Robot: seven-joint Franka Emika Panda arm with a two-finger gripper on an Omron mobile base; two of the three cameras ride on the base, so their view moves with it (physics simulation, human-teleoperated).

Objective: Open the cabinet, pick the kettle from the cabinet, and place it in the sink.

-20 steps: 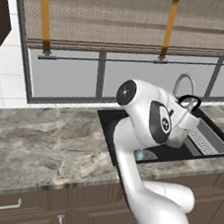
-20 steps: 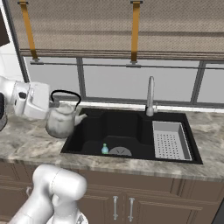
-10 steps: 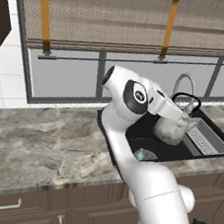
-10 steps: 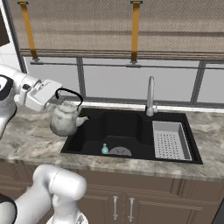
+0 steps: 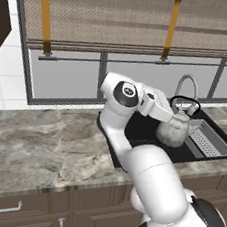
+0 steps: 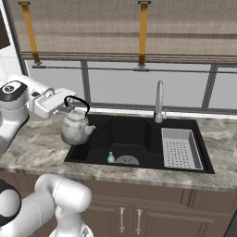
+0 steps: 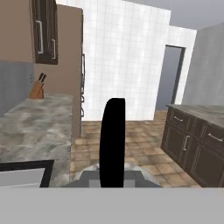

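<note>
End effector [image 6: 66, 104] clamped on the black arched handle of the kettle [image 6: 76, 129]. Kettle hangs upright above the 9 o'clock edge of the sink [image 6: 139, 139], clear of the bench [image 6: 32, 148].

White arm bent forward, claw [image 6: 66, 105] level, apparently clamped shut.

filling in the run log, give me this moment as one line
phase: carry to sink | gripper: shut on kettle handle | kettle: upright, hanging over sink's left edge, not set down | tap: clear of kettle
</note>
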